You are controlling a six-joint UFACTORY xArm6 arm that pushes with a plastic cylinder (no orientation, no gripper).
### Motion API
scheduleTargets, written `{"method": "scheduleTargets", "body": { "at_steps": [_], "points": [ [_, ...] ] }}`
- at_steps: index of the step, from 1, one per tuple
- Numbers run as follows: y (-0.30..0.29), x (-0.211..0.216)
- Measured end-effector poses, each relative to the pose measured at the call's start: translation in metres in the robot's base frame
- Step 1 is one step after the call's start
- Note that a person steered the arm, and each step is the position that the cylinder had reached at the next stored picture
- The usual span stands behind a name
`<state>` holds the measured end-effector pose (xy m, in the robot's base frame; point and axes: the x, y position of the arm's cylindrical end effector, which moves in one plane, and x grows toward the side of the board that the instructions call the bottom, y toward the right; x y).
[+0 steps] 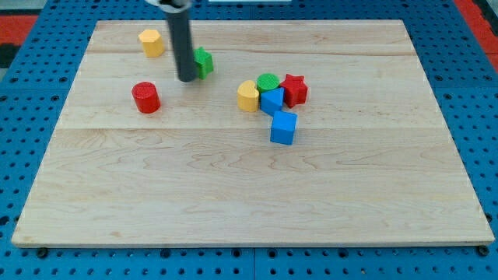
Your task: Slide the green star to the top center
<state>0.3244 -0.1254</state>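
Note:
The green star (204, 61) lies in the upper left part of the wooden board (249, 194), partly hidden behind my rod. My tip (187, 78) rests on the board just left of the star and a little below it, touching or nearly touching its left side. The rod rises from the tip to the view's top edge.
A yellow block (152, 43) sits at the upper left and a red cylinder (145, 97) below it. Right of centre is a cluster: yellow block (248, 96), green cylinder (268, 81), red star (294, 89), blue block (271, 100), and a blue cube (283, 127) below.

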Motion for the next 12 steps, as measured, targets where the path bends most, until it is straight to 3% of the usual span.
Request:
{"method": "scheduleTargets", "body": {
  "at_steps": [1, 2, 3, 4, 6, 8, 11, 12],
  "points": [
    [0.002, -0.035],
    [0.042, -0.039],
    [0.023, -0.039],
    [-0.016, -0.03],
    [0.027, 0.01],
    [0.113, -0.015],
    [0.121, -0.026],
    [0.109, 0.003]
  ]
}}
